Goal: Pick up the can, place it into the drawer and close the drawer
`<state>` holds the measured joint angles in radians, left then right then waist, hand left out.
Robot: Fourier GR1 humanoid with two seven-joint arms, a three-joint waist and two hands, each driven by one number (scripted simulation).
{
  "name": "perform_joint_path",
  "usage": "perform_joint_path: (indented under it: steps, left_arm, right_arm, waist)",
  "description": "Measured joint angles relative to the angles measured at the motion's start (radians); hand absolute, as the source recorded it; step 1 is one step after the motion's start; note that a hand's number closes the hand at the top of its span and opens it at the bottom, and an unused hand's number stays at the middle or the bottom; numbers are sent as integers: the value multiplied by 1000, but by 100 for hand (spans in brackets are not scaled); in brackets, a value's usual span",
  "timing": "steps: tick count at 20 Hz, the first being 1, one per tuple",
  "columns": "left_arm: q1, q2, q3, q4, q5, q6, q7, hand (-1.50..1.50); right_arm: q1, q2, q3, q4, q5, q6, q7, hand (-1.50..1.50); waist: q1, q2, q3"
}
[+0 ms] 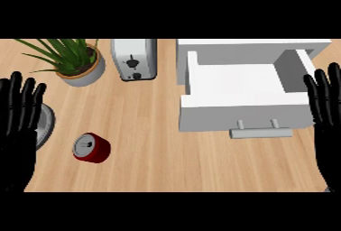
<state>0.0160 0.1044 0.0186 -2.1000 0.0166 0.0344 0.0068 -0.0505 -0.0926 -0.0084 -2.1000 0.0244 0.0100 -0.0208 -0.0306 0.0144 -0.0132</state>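
Can [91, 147] sits untouched on the table [160, 135], well apart from the open drawer [233, 81]. The left hand [19, 117] and right hand [325, 108] are spread flat, holding nothing. By this showing, every step is yet undone.

Bright, even light; shadows faint, soft; drawer [240, 115] inner walls shaded grey.

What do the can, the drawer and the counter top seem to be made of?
The can looks like metal: glossy red side, grey lid. The drawer looks matte white, painted wood or plastic; I cannot tell which. The counter top looks like light wood, with visible grain lines.
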Motion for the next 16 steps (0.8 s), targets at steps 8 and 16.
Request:
perform_joint_path:
  steps: [8, 16]
  left_arm:
    - [49, 132, -124, -16, 249, -340, 13, -150]
    - [168, 326, -26, -15, 464, -566, 110, -150]
  right_arm:
    - [48, 19, 2, 13, 15, -29, 77, -150]
    - [153, 10, -24, -8, -6, -28, 215, -150]
  waist:
    - [17, -11, 9]
    - [30, -15, 13]
